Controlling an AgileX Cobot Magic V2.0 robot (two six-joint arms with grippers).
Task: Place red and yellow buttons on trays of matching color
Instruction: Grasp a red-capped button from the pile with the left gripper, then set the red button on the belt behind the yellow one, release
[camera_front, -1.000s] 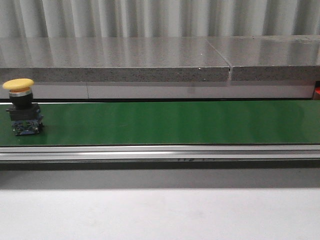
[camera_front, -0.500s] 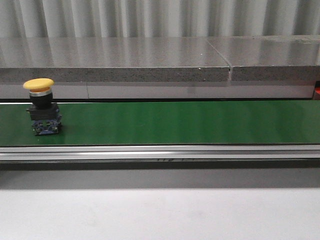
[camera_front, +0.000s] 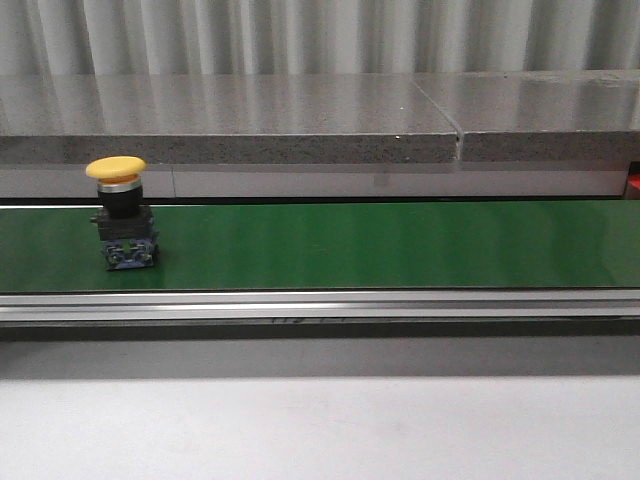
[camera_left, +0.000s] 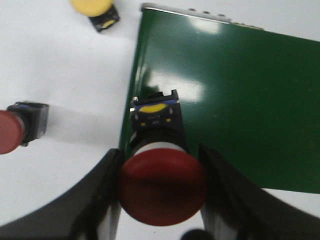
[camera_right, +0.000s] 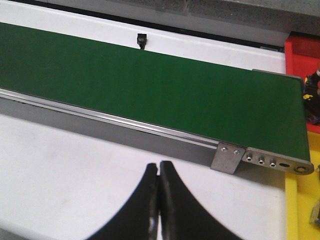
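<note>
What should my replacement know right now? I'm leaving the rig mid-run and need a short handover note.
Left gripper: shut on a red mushroom-head push button, held over the near end of the green conveyor belt.
Right gripper: fingers shut, empty, above the white table by the belt's far end.
A yellow mushroom-head push button stands upright on the belt, left part in the front view.
Another red button and yellow button lie on the table near the left arm.
Red tray and yellow tray sit past the belt's end.
Done: nothing visibly sorted. Left: every button.

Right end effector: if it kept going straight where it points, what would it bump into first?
Probably the white tabletop first; the shut right end effector points toward the conveyor's metal rail and green belt beyond. Depth is unclear.
</note>
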